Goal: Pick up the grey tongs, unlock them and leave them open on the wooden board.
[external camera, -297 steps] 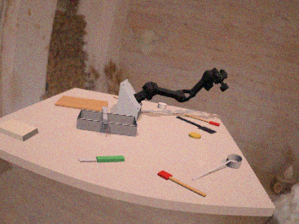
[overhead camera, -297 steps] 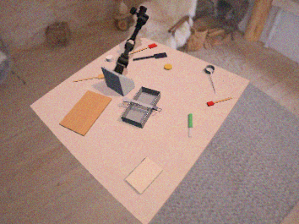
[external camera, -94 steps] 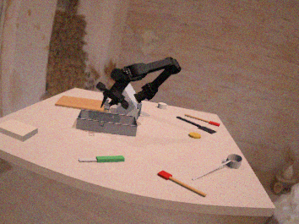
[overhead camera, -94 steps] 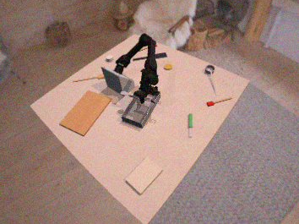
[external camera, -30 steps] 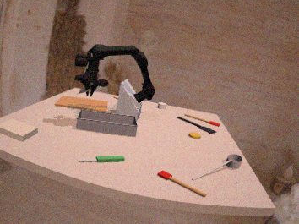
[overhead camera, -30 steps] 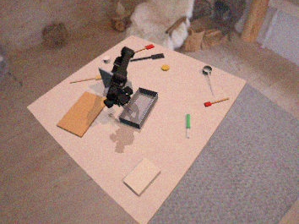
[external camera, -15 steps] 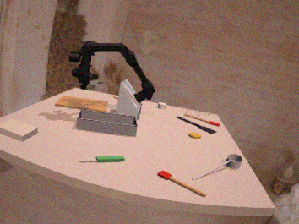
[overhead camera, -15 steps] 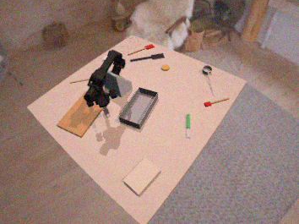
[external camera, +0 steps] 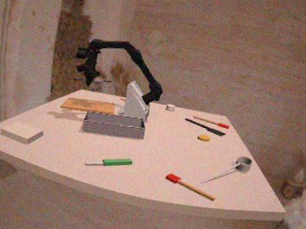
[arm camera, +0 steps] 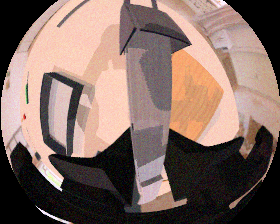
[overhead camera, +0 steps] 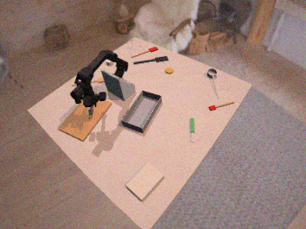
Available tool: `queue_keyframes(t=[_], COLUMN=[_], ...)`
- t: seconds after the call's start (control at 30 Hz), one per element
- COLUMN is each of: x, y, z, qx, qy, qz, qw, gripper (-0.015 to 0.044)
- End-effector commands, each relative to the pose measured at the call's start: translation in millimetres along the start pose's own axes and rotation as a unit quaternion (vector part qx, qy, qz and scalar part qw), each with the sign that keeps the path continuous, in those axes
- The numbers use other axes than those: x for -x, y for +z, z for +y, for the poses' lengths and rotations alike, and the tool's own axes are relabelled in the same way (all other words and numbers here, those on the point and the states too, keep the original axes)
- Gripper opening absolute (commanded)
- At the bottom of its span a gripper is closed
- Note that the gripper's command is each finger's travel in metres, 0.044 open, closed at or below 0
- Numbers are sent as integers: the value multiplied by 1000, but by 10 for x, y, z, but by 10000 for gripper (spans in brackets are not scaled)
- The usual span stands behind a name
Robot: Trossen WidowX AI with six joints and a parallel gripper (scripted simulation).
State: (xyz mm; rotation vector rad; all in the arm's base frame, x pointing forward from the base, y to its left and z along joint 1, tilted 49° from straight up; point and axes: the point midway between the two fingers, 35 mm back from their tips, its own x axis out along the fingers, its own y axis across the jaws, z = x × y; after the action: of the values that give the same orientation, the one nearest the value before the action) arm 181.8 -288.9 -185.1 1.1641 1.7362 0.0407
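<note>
The black end effector grips the long grey metal tongs, held in the air above the flat rectangular wooden board.

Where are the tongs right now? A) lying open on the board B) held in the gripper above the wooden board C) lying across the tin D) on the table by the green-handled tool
B: the gripper is shut on the tongs, hanging over the wooden board; the tin has nothing lying across it.
</note>
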Motion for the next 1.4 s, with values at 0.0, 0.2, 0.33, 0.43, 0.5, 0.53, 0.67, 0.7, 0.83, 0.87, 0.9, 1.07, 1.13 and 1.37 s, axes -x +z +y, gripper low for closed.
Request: queue_keyframes(t=[0.0,0.2,0.33,0.43,0.5,0.53,0.67,0.7,0.83,0.87,0.9,1.07,1.13,1.37], x=[8,-1,-27,-57,-79,-85,-88,-88,-92,-94,-97,-111,-114,-117], y=[-128,-346,-511,-643,-727,-751,-758,-758,-749,-742,-735,-693,-677,-632], z=[-282,-696,-956,-1142,-1251,-1280,-1290,-1290,-1301,-1307,-1316,-1363,-1381,-1435], qx=[-54,-135,-188,-228,-252,-258,-260,-260,-261,-261,-261,-263,-264,-265], qy=[-5,-9,-10,-11,-11,-11,-11,-11,-12,-13,-15,-22,-26,-37], qz=[-3,-8,-11,-12,-12,-12,-12,-12,-19,-24,-30,-65,-79,-129], qw=[999,991,982,974,968,966,965,965,965,965,965,962,961,955], gripper=[-150,-150,-150,-150,-150,-150,-150,-150,-150,-150,-150,-150,-150,-150])
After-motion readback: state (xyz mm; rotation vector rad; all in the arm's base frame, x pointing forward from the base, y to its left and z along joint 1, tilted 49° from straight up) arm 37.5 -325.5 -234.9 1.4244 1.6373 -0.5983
